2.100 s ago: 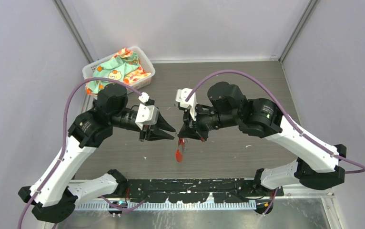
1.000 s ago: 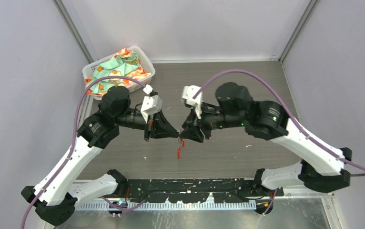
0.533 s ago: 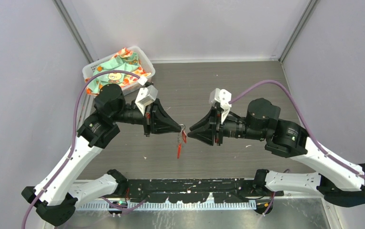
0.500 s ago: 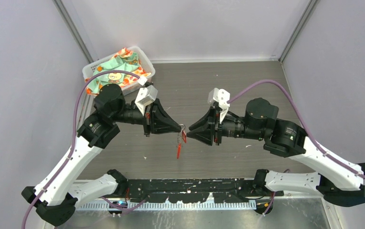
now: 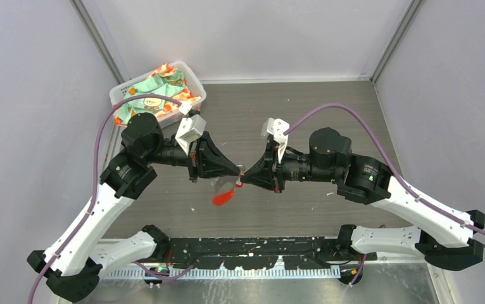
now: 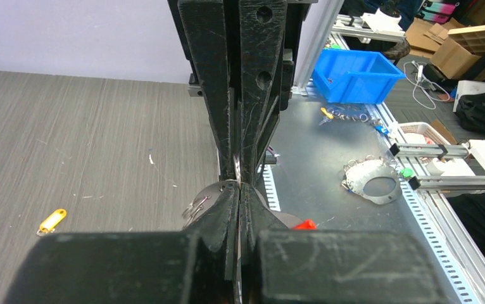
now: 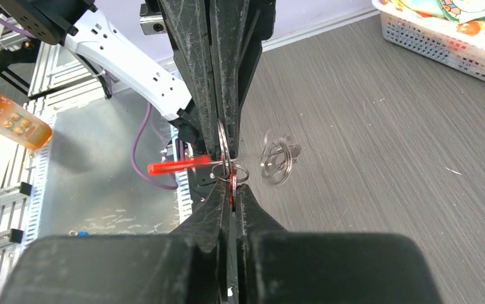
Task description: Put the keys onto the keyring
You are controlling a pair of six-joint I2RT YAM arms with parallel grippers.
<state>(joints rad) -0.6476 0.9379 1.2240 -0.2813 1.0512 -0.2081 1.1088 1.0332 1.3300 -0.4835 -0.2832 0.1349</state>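
Silver keyring [image 7: 221, 147] clamped mid-air in the closed left tool [image 6: 238, 190]; right tool [image 7: 230, 187] pinched together on the red key [image 7: 175, 168] beside it. Misalignment could drop either; yellow key [image 6: 51, 220] lies on tabletop [image 6: 88, 145].

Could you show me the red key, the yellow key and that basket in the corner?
red key [image 5: 223, 197], top external view, on its red tag.
yellow key [image 6: 51, 221], left wrist view, on its yellow tag.
basket [image 5: 197, 83], top external view, on its white right-hand rim.
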